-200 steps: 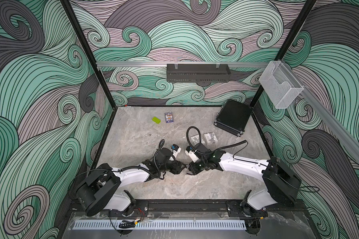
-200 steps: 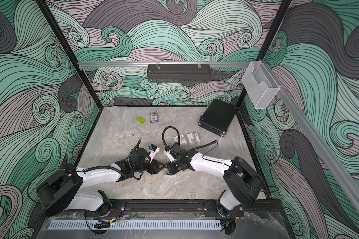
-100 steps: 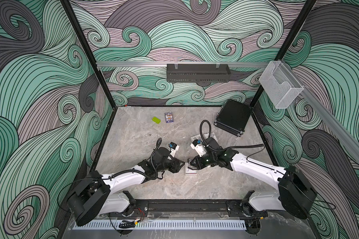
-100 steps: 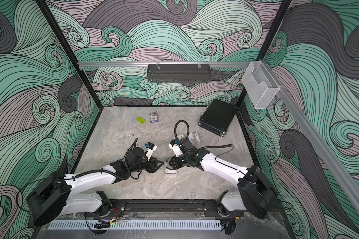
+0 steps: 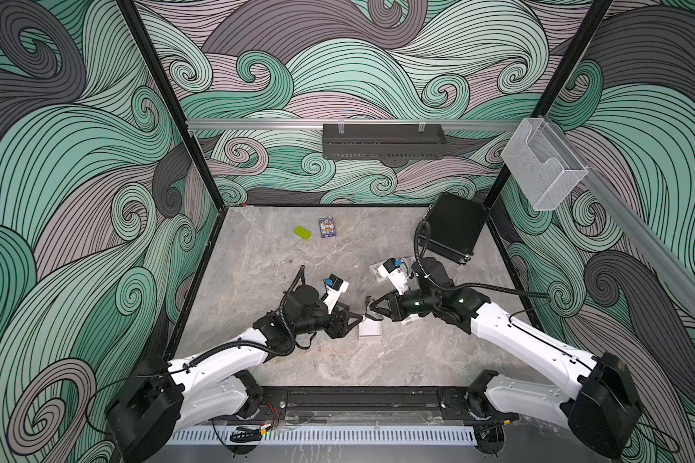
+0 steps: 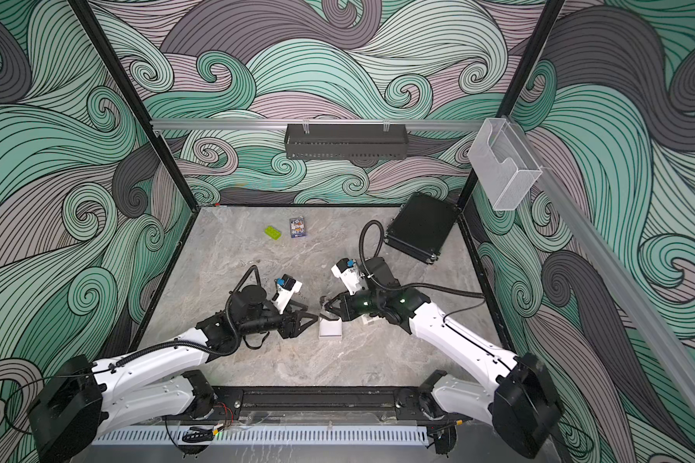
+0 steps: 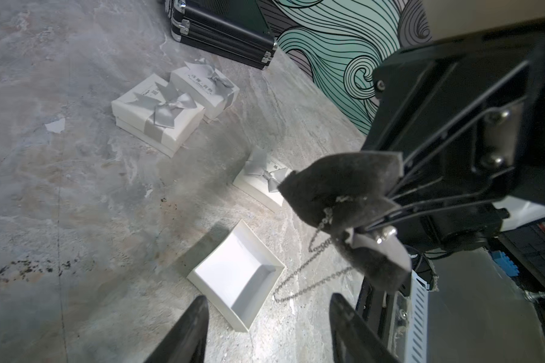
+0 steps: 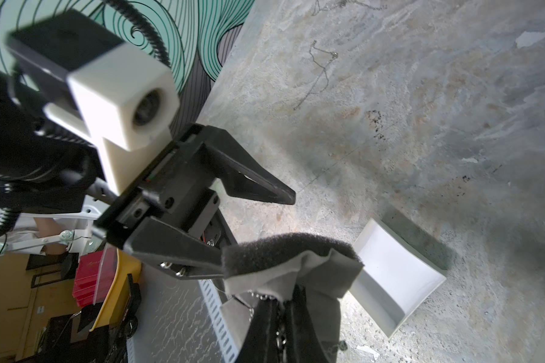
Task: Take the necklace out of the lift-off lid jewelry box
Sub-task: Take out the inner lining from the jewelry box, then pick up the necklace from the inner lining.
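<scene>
Chain first: our right gripper [image 8: 280, 306] pinches the folded dark grey foam pad [image 7: 337, 185], the silver chain necklace [image 7: 310, 245] dangling off it, the white cardboard box base [image 5: 370, 329] at its six o'clock. Our spread left gripper [image 7: 269, 298] should, we reckon, nip the chain near the pad and draw gently.

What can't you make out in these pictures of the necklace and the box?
- Necklace: left wrist view, its upper part runs behind the folded foam pad.
- Right hand: right wrist view, its tips are sunk in the pad's fold.
- Printing on the closed box: left wrist view, too small to read.
- Necklace in both top views: too thin to see.
</scene>
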### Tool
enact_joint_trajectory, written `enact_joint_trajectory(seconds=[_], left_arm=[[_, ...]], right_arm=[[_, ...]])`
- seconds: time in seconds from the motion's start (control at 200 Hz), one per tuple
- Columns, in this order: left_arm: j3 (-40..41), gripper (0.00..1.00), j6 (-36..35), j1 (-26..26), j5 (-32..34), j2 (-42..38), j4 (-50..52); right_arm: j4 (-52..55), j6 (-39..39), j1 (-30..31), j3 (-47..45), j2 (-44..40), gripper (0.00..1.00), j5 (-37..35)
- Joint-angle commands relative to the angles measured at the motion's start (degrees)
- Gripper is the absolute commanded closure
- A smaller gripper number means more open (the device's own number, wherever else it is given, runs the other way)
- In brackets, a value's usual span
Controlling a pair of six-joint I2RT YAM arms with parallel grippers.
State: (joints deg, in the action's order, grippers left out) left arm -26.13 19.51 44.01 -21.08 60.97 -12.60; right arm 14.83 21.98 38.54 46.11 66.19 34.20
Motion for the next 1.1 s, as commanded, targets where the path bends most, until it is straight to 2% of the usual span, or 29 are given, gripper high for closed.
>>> enact_joint_trajectory(seconds=[0.0, 0.305, 0.575, 0.816, 0.936, 1.096], left_arm=[[-0.1, 0.40, -0.7, 0.4, -3.4, -1.6, -2.5], [-2.0, 0.40, 1.6, 0.5, -10.7, -4.3, -4.3], [-5.1, 0.42, 6.5, 0.7, -11.9, -0.9, -7.5], [-9.3, 0.52, 8.1, 1.2, -11.3, 4.8, -8.7], [-10.2, 0.70, 8.2, 1.4, -11.4, 6.3, -8.5], [-10.6, 0.72, 8.0, 1.5, -11.9, 6.7, -7.7]], right_arm=[[0.9, 0.8, -0.4, 1.7, -1.9, 0.89, 2.3], [1.5, 0.6, -0.4, 1.3, -2.6, 0.90, -1.6], [0.4, -0.2, -0.2, -0.4, -3.9, 0.90, -3.8], [-0.2, -0.4, 0.1, -1.2, -3.5, 0.89, -4.5], [-0.5, -0.4, 0.1, -1.5, -3.9, 0.88, -5.3], [-0.9, -0.2, 0.1, -1.6, -4.4, 0.86, -6.2]])
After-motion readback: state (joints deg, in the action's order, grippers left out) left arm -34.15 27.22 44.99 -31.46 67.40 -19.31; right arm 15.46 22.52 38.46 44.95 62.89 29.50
